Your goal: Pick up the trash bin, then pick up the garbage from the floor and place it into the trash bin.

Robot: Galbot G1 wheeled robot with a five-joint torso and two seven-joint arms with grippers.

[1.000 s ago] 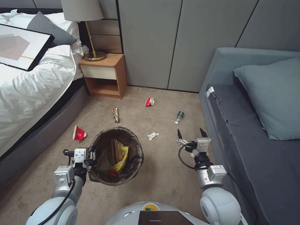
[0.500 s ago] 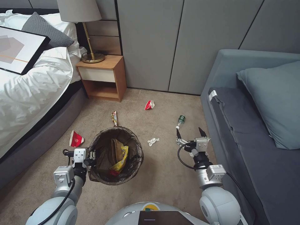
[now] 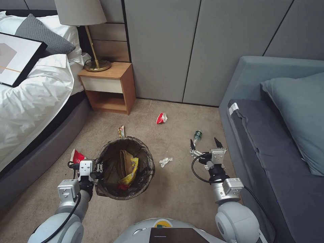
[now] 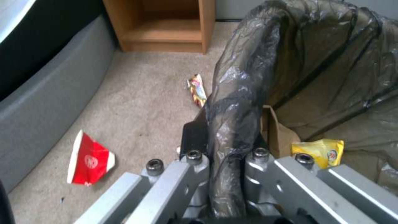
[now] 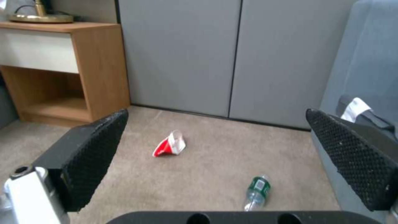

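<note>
Two grippers matter: the left gripper (image 3: 100, 167) pinches the trash bin's (image 3: 125, 168) bagged rim, holding it above the carpet (image 3: 175, 192). The right gripper (image 3: 204, 145), fingers spread, should drop squarely over the small bottle (image 3: 197, 135) by the sofa's edge (image 3: 225, 128).

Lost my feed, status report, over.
Left end effector shut on trash bin rim. Right end effector open, above floor near bottle. Tissue, cups, wrapper not yet collected. Nothing blocking.
</note>
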